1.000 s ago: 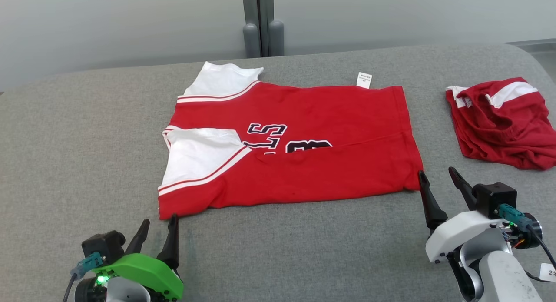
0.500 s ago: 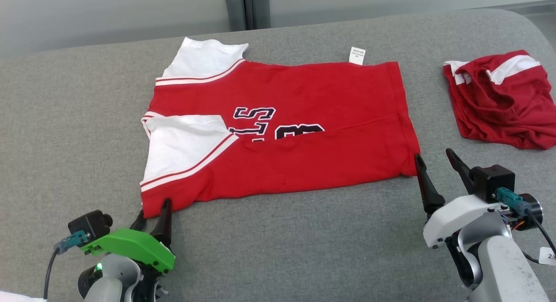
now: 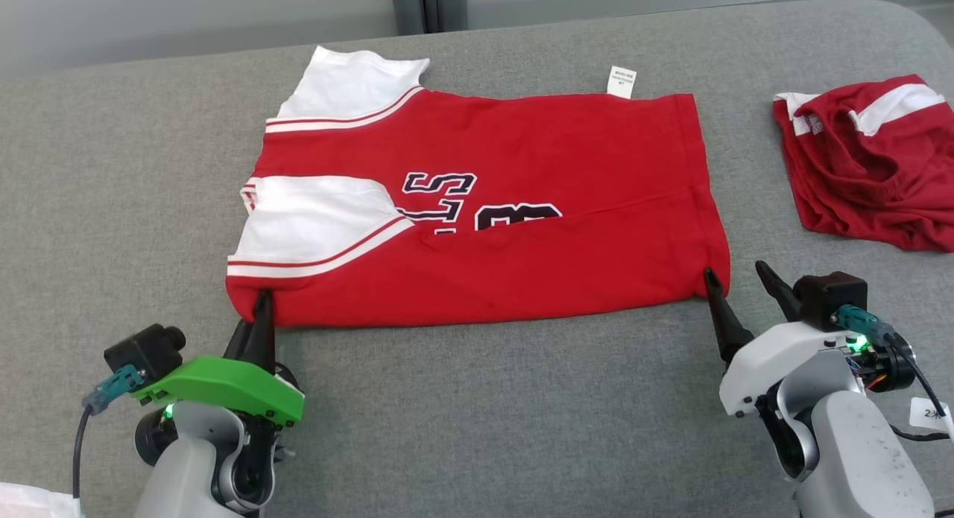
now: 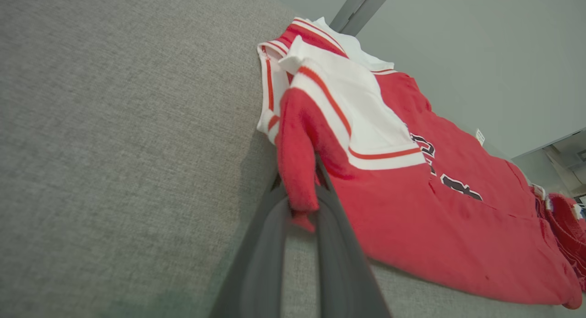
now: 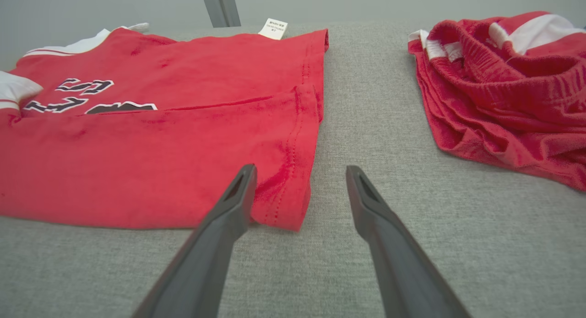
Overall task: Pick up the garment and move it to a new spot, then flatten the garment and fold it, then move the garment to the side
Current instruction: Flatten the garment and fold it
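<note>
At mid-table [image 3: 477, 414], spread flat: shirt [image 3: 492, 205], near strip already turned up over the black print, white sleeves to the left. Left gripper [image 3: 257, 313] clamped on the near left corner. Right gripper [image 3: 734, 270] spread wide at the near right corner, nothing grasped.

Judged to be the grab before dragging the shirt nearer. To do it well:
- Push the right fingers further on to take both layers, then close fully, on the hem only and not the table cover.
- Drag both corners level and together (no skewing the fold).
- Keep clear of the shorts [image 3: 864, 160] at the far right.

From the left wrist: a red corner bunched and squeezed between the dark fingers [image 4: 341, 263] — from the head, just a fingertip against the edge. From the right wrist: a plain open gap, stitched hem [image 5: 293, 171] lying inside it beside one finger — hard to judge from the head, with the corner half behind that finger.
</note>
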Motion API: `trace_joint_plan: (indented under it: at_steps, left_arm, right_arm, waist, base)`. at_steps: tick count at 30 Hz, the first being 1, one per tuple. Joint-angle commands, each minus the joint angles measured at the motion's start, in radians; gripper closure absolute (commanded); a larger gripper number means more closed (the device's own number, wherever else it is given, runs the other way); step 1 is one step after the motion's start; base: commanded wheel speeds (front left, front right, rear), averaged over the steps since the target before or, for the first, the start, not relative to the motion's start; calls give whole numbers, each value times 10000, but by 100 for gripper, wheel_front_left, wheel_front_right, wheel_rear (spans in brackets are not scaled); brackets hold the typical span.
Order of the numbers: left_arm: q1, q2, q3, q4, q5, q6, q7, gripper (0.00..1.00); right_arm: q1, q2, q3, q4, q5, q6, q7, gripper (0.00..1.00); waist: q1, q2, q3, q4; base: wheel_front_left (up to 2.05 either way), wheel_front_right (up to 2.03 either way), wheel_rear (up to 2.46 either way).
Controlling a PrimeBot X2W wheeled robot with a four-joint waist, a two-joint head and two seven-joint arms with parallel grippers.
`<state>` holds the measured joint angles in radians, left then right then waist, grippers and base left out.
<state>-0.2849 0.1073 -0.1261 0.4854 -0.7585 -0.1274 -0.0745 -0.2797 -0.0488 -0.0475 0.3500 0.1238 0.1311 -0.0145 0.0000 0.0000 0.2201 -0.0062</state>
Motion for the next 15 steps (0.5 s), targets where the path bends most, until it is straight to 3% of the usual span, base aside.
trace_joint_plan:
  at_steps: [1, 8, 10, 12, 13, 15]
  left_arm:
    - [-152, 99, -44, -120, 63, -45, -130, 100]
    - [-33, 316, -411, -688, 219, -48, -519, 100]
    - [4, 349, -466, -803, 234, -48, -577, 100]
    - [54, 406, -493, -888, 272, -48, -612, 100]
    - [86, 432, -505, -941, 281, -49, -657, 100]
    - [163, 473, -507, -1042, 281, -49, -709, 100]
  right_arm:
    - [-189, -36, 4, 215, 120, -9, 11, 0]
    - [-935, -36, 259, 1757, 348, -9, 241, 0]
    - [-1135, -36, 389, 2149, 378, -9, 289, 53]
    - [-1293, -34, 474, 2471, 532, -9, 235, 84]
    - [-1375, -33, 504, 2613, 612, -9, 174, 97]
    - [-1527, -33, 562, 2784, 781, -9, -6, 100]
  waist:
    - [0, 0, 30, 40]
    - [0, 0, 163, 174]
    - [0, 0, 178, 203]
    - [0, 0, 171, 219]
    - [0, 0, 158, 222]
    - [0, 0, 109, 213]
  base:
    - [0, 0, 0]
    - [0, 0, 0]
    - [0, 0, 0]
    - [0, 0, 0]
    - [0, 0, 0]
    - [0, 0, 0]
